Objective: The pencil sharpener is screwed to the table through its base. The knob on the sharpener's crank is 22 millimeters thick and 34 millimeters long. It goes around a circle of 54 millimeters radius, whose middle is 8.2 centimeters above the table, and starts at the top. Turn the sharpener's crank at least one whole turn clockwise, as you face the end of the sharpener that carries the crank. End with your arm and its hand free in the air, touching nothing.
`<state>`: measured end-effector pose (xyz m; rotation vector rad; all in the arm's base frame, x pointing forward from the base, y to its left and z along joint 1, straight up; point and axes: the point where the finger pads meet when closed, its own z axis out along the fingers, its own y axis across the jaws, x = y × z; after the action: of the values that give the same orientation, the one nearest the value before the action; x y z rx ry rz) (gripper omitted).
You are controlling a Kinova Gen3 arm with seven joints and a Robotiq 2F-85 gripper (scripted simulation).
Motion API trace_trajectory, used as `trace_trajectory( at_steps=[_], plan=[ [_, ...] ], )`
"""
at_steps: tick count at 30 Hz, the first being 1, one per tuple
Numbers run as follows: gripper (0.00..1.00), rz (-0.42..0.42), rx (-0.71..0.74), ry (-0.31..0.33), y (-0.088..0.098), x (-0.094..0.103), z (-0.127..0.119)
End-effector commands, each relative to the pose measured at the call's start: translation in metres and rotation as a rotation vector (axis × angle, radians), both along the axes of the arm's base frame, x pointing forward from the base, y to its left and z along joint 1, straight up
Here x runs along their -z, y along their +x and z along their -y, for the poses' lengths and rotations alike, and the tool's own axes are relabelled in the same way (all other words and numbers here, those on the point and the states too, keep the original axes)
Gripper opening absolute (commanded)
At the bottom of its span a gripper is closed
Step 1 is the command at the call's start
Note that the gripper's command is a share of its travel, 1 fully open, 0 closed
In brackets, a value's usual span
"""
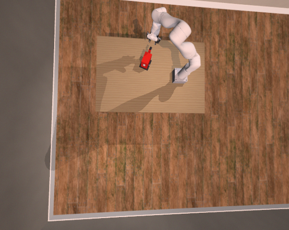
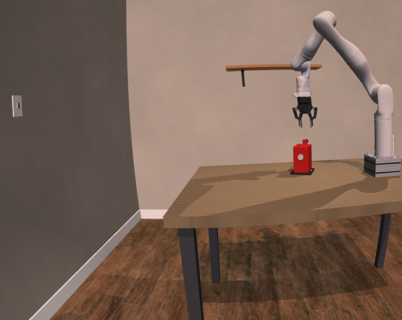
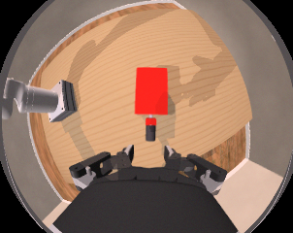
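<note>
The red pencil sharpener (image 1: 146,60) (image 2: 301,157) (image 3: 150,89) stands on its dark base on the wooden table (image 1: 129,91) (image 2: 263,199). Its crank knob (image 1: 149,49) (image 2: 305,141) (image 3: 150,127) is at the top of its circle, on the end facing the far wall. My gripper (image 1: 153,40) (image 2: 305,125) (image 3: 148,150) is open and empty. It points straight down and hangs well above the knob, slightly beyond the crank end of the sharpener.
The arm's grey base (image 1: 179,75) (image 2: 381,165) (image 3: 59,100) is mounted on the table to the right of the sharpener. A wooden wall shelf (image 2: 259,67) hangs behind the arm's wrist. The table's far edge lies just beyond the gripper.
</note>
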<state>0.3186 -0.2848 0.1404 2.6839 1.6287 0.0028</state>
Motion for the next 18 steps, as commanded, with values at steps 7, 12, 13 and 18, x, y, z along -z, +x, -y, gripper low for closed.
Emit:
trace_trajectory(
  at_steps=[7,12,13,18],
  plan=[
    [0.53,0.001,0.000,-0.001,0.000,0.003,0.000],
    [0.53,0.002,0.001,-0.001,0.000,0.006,0.000],
    [0.53,0.002,0.001,-0.001,0.000,0.007,0.000],
    [0.53,0.002,0.001,-0.001,0.001,0.013,0.001]
  ],
)
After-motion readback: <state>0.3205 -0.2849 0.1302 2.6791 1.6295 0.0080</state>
